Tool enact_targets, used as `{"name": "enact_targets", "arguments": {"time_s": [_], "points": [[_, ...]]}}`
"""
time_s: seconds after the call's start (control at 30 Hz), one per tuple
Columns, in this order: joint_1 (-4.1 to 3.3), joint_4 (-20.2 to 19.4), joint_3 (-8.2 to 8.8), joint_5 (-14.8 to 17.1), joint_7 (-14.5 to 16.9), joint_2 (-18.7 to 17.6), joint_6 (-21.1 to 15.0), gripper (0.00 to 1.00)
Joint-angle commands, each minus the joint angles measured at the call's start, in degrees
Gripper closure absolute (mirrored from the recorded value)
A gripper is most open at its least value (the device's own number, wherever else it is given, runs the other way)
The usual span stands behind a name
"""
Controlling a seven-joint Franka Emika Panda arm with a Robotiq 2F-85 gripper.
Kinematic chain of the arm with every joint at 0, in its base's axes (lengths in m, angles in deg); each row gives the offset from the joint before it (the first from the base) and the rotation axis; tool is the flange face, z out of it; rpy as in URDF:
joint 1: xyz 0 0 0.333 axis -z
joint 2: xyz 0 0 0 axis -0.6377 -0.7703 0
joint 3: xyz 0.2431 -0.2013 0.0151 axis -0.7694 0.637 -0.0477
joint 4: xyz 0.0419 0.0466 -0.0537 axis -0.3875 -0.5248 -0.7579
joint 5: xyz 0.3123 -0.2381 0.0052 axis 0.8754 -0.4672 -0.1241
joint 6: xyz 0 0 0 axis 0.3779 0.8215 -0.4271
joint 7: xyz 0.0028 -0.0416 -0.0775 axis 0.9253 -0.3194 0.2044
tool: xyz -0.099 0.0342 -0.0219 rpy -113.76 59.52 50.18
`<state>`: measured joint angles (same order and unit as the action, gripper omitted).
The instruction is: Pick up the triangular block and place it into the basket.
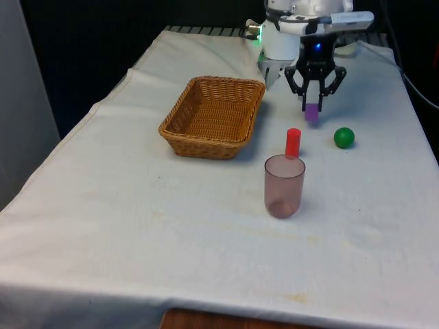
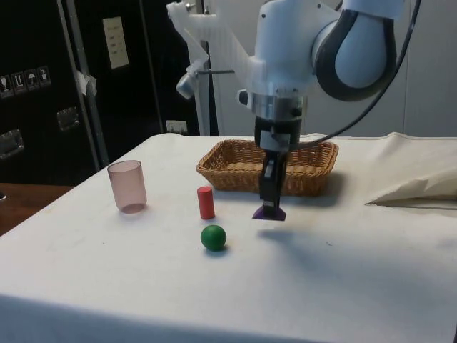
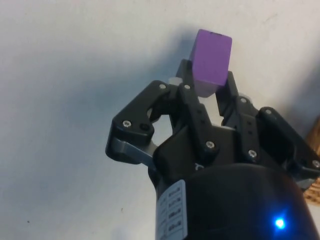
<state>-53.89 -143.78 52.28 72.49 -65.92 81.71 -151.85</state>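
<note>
**Gripper closed on block, at or just above the cloth**

Black two-finger gripper point(image 1: 313, 103) holds the purple triangular block point(image 2: 270, 211), fingers pinching its upper part; I read the block as at or barely off the white cloth point(image 1: 137, 226), beside the woven wicker basket point(image 2: 314, 175); risk I note: the narrow purchase may slip on lifting; red cylinder point(image 1: 293, 142) and green ball point(image 1: 343, 137) sit near.
</note>
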Motion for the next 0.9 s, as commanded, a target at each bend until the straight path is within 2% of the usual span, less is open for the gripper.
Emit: {"name": "enact_targets", "arguments": {"time_s": [0.0, 0.53, 0.57, 0.8, 0.83, 0.87], "points": [[-0.06, -0.23, 0.23, -0.46, -0.17, 1.26, 1.2, 0.67], [0.17, -0.52, -0.11, -0.46, -0.23, 11.75, 10.83, 0.67], [0.0, -0.4, -0.06, 0.0, 0.0, 10.94, 10.03, 0.67], [0.29, -0.11, -0.11, -0.52, -0.17, 15.87, 14.95, 0.67], [0.0, -0.23, -0.06, 0.0, 0.06, 15.36, 14.15, 0.67], [0.29, 0.0, -0.11, -0.52, -0.11, 16.39, 15.47, 0.67]]}}
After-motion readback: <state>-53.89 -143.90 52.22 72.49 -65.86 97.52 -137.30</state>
